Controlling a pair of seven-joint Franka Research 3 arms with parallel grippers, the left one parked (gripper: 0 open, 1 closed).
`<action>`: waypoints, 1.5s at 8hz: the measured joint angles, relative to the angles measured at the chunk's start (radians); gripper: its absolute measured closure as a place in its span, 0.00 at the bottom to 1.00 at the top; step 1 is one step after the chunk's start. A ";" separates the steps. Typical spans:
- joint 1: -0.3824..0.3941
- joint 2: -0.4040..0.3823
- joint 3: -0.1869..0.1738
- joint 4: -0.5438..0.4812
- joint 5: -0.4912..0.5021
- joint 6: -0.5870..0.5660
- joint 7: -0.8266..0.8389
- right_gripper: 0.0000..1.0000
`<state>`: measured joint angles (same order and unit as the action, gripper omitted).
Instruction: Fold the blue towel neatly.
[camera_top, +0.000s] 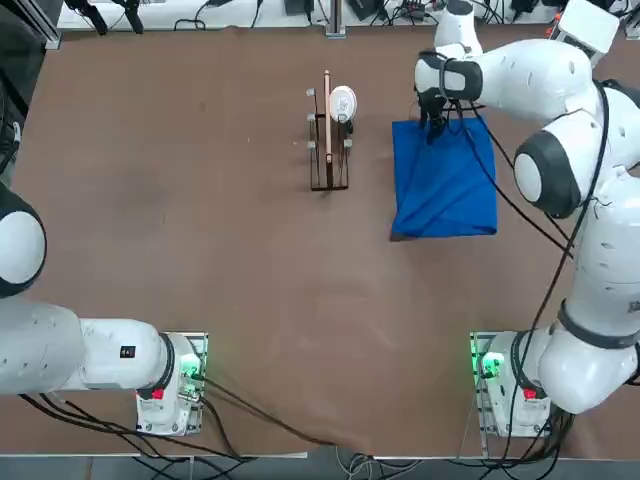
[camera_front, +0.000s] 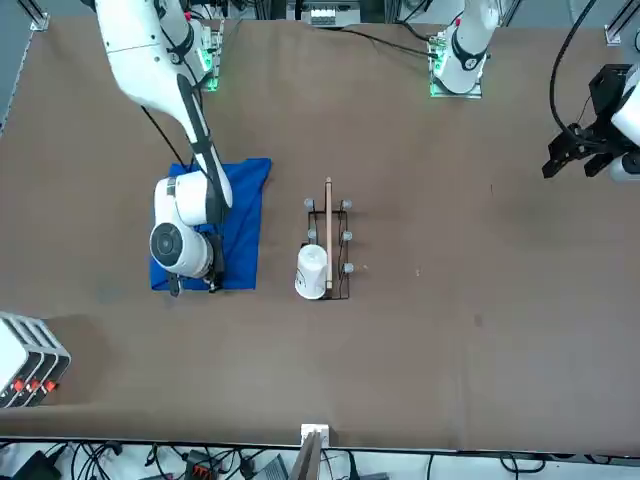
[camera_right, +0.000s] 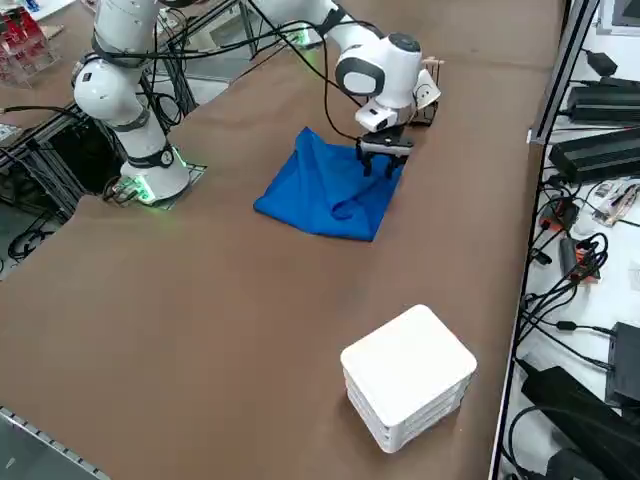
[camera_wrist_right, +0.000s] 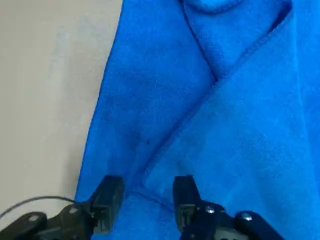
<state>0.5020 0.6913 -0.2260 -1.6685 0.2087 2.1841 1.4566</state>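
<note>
Blue terry cloth, the blue towel (camera_wrist_right: 210, 100) lies on the brown tabletop (camera_top: 200, 200), already doubled over, one layer crossing another in a diagonal hemmed edge. Left to right in the wrist view: bare tabletop left of the left finger, then the towel's outer edge just by that finger, then the diagonal hem running down into the gap between the fingers, then thick folded cloth past the right finger.

Right gripper (camera_wrist_right: 145, 200) hovers low over the towel's far end, fingers (camera_wrist_right: 109, 192) spread with a moderate gap and nothing pinched; whether the tips touch the cloth I cannot tell. In the overhead view a dish rack (camera_top: 328, 150) with a white cup (camera_top: 342, 102) stands apart from the towel.

Handling guess: light, soft, floppy, will sag and drag rather than hold shape; pile gives friction, not slippery, not fragile. Best hold is probably the hem or corner right between the fingers, pinching both layers so they lift together.
</note>
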 joint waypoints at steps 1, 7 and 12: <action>0.000 0.001 0.000 -0.001 0.000 0.000 0.000 0.37; 0.000 0.004 0.000 -0.003 0.001 0.004 -0.001 0.62; 0.000 0.004 0.000 -0.001 0.001 0.006 -0.001 0.95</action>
<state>0.5024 0.6957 -0.2257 -1.6691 0.2096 2.1904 1.4555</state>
